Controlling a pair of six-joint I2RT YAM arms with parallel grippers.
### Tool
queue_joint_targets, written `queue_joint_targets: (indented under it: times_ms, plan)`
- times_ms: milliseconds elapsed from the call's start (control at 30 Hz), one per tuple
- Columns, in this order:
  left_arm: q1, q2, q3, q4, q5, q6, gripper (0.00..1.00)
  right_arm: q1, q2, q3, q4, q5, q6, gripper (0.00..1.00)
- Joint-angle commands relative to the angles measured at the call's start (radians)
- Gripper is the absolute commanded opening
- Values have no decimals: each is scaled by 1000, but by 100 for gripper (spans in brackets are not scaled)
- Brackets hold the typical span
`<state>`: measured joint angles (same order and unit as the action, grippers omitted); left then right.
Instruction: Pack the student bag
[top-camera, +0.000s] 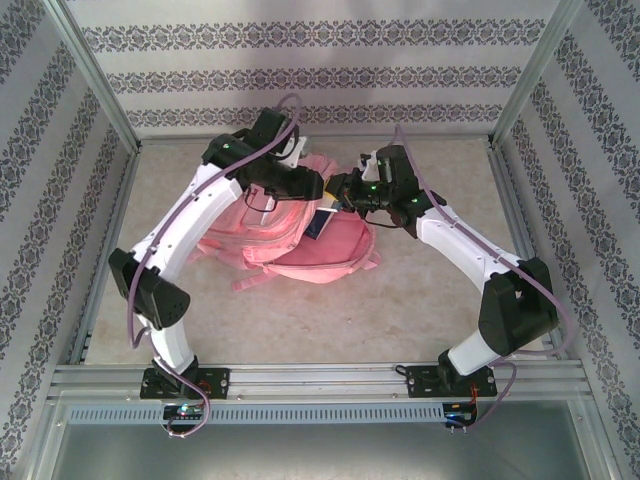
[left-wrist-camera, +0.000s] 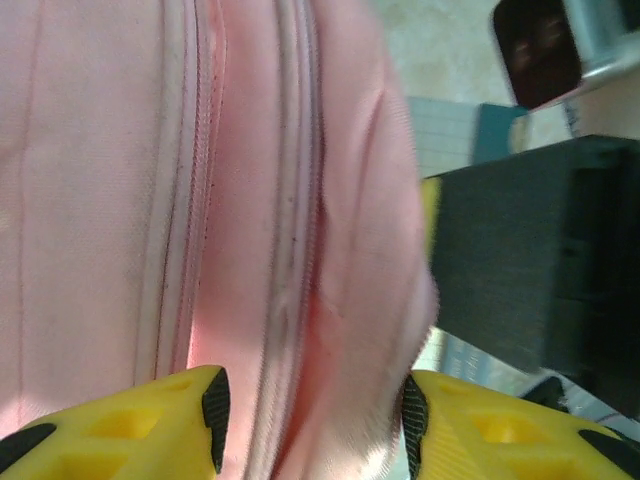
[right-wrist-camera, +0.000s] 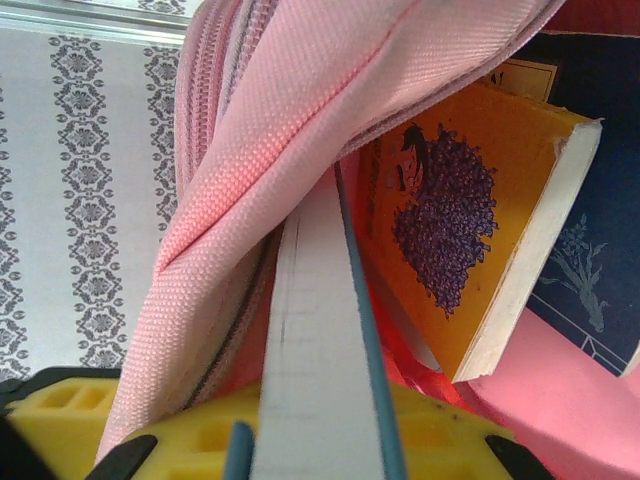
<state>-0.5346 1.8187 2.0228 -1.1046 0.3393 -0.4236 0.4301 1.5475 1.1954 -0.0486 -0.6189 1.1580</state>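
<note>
The student bag (top-camera: 285, 240), a big pink backpack, lies in the middle of the table with its mouth toward the right arm. My left gripper (top-camera: 318, 185) hovers at the bag's top edge. Its yellow fingers (left-wrist-camera: 312, 410) stand apart with a fold of pink fabric and a zip line (left-wrist-camera: 290, 200) between them. My right gripper (top-camera: 348, 195) is shut on a thin teal-covered book (right-wrist-camera: 320, 360) held edge-on at the bag's opening (right-wrist-camera: 260, 150). Inside the bag sit an orange book (right-wrist-camera: 450, 220) and a dark blue book (right-wrist-camera: 590, 250).
Patterned walls and metal posts (top-camera: 100, 90) close in the table on three sides. The beige tabletop (top-camera: 400, 300) spreads in front of the bag. The right gripper's black body (left-wrist-camera: 530, 260) hangs close beside the left fingers.
</note>
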Motion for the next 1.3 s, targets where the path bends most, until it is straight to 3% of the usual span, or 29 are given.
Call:
queue_joint_targets:
  times_ms: [0,133,167,300,333,533,800,1067,1267]
  plan:
    - [-35,35,53,-72,-95,54,49,22,-13,7,153,-54,29,0]
    - [-59,72,86,-74,-122,62,49,26,-16,-6,174,-53,40,0]
    - [-63,83,96,-76,-131,63,45,25,-18,-9,180,-54,44,0]
    - [-70,90,140,-87,-202,58,5,25,-31,-21,161,-44,20,0]
    - [-70,84,151,-91,-229,58,0,23,-38,-25,140,-34,5,0]
    - [-61,23,233,-107,-338,69,0,3,-66,-84,-27,47,-114,0]
    - [-41,2,287,-138,-323,69,0,0,-20,-143,-34,95,-148,0]
    - [-24,2,279,-129,-282,52,0,20,43,-74,-9,106,-110,0]
    - [-2,1,282,-123,-265,36,0,53,2,-27,-79,155,-98,0]
